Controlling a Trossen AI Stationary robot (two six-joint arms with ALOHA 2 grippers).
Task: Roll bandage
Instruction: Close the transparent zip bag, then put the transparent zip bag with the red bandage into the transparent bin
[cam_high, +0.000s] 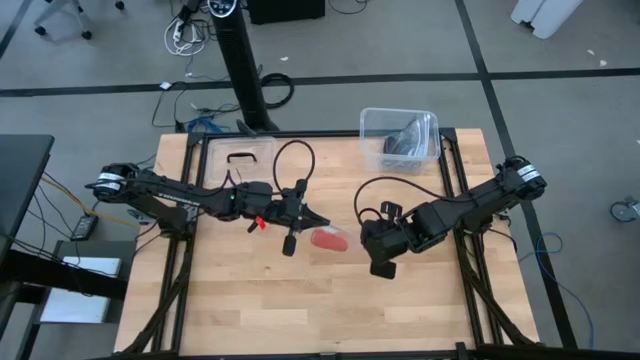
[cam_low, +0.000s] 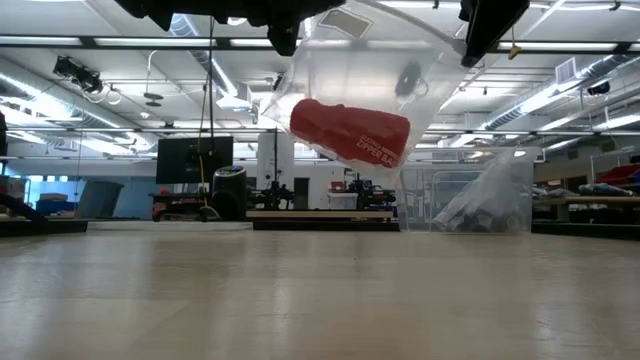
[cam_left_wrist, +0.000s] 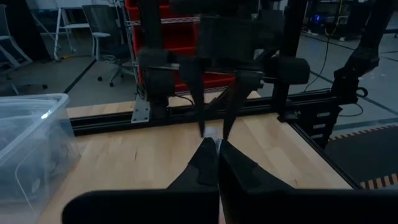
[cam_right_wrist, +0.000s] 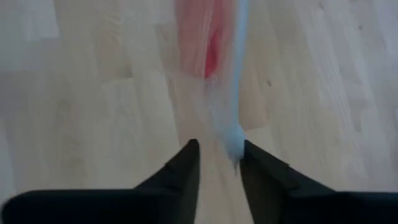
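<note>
A clear plastic zipper bag (cam_low: 420, 85) hangs in the air between my two grippers, well above the wooden table. Inside it lies the bandage (cam_low: 350, 132), a stubby bright red roll, slanting in the bag's lower part; the high view shows it at mid-table (cam_high: 327, 240). My left gripper (cam_left_wrist: 217, 146) is shut on one end of the bag. My right gripper (cam_right_wrist: 221, 155) stands open at the bag's other end, a finger on each side of the bag's edge (cam_right_wrist: 233, 140). My left gripper pinches an upper corner of the bag (cam_low: 283, 70) between its two fingers, coming level from the table's left. The bag hangs below it, clear of the table, with the roll inside. My right gripper's fingers stand apart around the bag's edge; whether either touches it, I cannot tell.
A clear plastic bin (cam_high: 398, 138) with dark things in it stands at the table's far right. A shallow clear tray (cam_high: 240, 158) lies at the far left. The near half of the table (cam_high: 320, 310) is bare wood.
</note>
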